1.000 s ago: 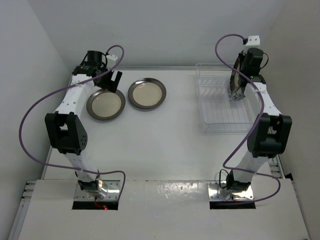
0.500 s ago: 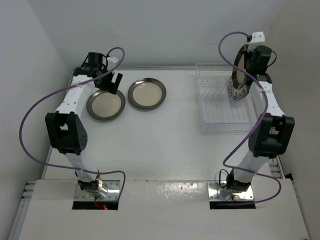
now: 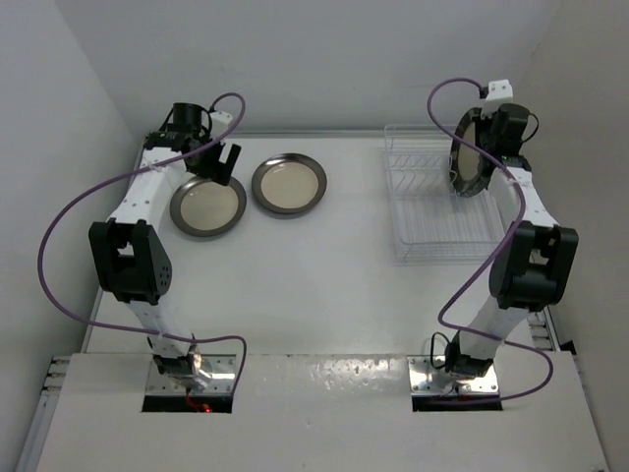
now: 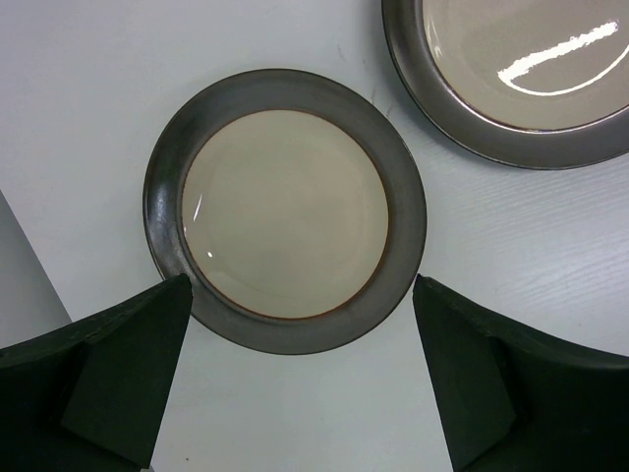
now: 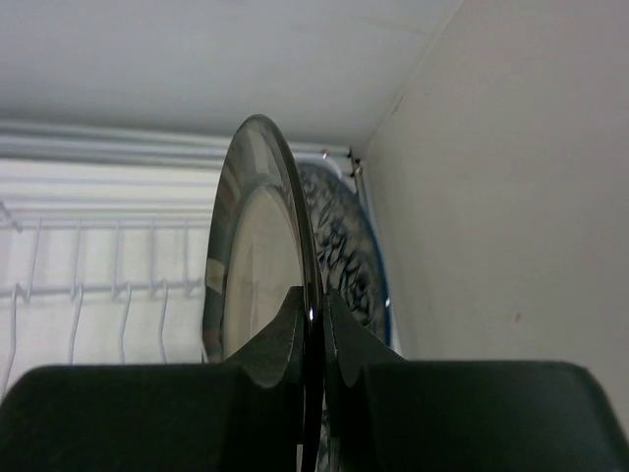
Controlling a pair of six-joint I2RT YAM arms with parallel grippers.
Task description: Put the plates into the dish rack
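Right gripper (image 5: 313,305): clamped tight on the upper rim of a dark-rimmed plate (image 5: 251,246), one finger on each face.
Dark-rimmed plate: held upright and edge-on to the right wrist camera, raised over the far right part of the dish rack (image 3: 432,211).
Blue floral plate (image 5: 344,246): stands on edge at the right end of the rack, close to the side wall and just behind the held plate; whether the two touch cannot be told.
Dish rack: white wire, on the table (image 3: 324,275) at the far right, with its upright prongs showing to the left of the held plate.
Left gripper (image 4: 300,290): jaws spread wide, holding nothing, hanging above the near edge of a grey-rimmed plate (image 4: 285,211).
Grey-rimmed plate: lies flat on the table at the far left, cream centre up.
Second grey-rimmed plate (image 4: 521,69): lies flat just beside the first, a narrow strip of table between them.
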